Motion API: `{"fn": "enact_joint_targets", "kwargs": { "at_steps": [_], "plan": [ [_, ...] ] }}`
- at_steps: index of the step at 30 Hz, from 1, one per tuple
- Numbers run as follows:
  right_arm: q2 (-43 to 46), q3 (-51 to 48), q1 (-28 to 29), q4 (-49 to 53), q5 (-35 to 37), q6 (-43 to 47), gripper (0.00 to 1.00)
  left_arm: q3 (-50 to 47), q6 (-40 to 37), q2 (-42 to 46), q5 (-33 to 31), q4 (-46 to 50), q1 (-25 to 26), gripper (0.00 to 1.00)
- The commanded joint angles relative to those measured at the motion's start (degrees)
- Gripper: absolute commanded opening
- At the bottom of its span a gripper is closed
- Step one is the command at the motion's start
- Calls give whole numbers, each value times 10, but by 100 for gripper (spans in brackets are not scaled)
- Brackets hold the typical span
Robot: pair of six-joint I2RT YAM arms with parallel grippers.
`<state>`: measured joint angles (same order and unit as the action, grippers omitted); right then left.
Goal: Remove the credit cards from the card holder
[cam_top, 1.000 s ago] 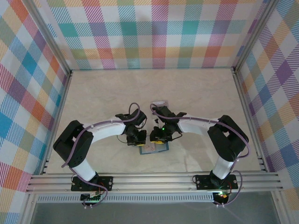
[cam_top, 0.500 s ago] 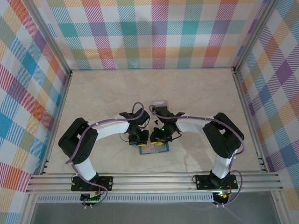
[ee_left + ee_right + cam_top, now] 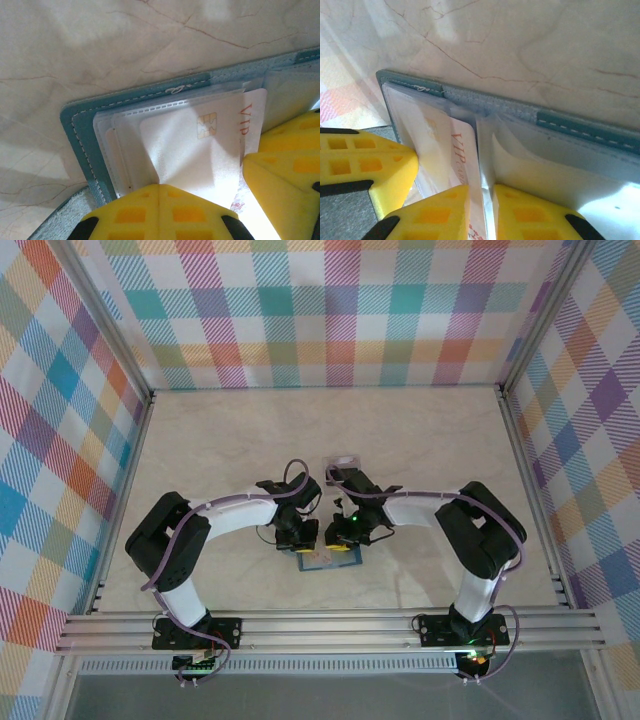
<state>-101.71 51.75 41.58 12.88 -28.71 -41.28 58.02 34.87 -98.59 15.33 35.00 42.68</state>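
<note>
— Grippers?
— Left gripper (image 3: 159,192) is closed, tips down on the clear sleeves (image 3: 120,150). Right gripper (image 3: 481,195) straddles the white credit card (image 3: 200,150) edge-on — pinched or not, I cannot tell.
— Card's lie?
— Inside the open card holder (image 3: 80,135), long axis running away toward its stitched edge; bare tabletop (image 3: 125,40) beyond.

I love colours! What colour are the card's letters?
Orange-red letters, clearest in the right wrist view.
</note>
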Motion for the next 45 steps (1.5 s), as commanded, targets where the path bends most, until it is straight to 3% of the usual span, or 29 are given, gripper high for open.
{"fn": "enact_joint_targets", "kwargs": {
  "at_steps": [1,10,23,36,45],
  "plan": [
    [21,-12,6,-49,-46,-8,20,-21,-6,-26,-33,48,9,2],
    [26,-19,6,-87,-81,-6,19,-22,-5,-17,-32,48,10,2],
    [65,-50,-10,-74,-37,-11,11,-25,-3,-16,-40,52,10,2],
    [144,-32,-47,50,23,43,9,-16,-9,25,-54,40,10,2],
    [150,78,-55,187,130,162,1,9,-16,75,-69,33,10,5]
  ]
}}
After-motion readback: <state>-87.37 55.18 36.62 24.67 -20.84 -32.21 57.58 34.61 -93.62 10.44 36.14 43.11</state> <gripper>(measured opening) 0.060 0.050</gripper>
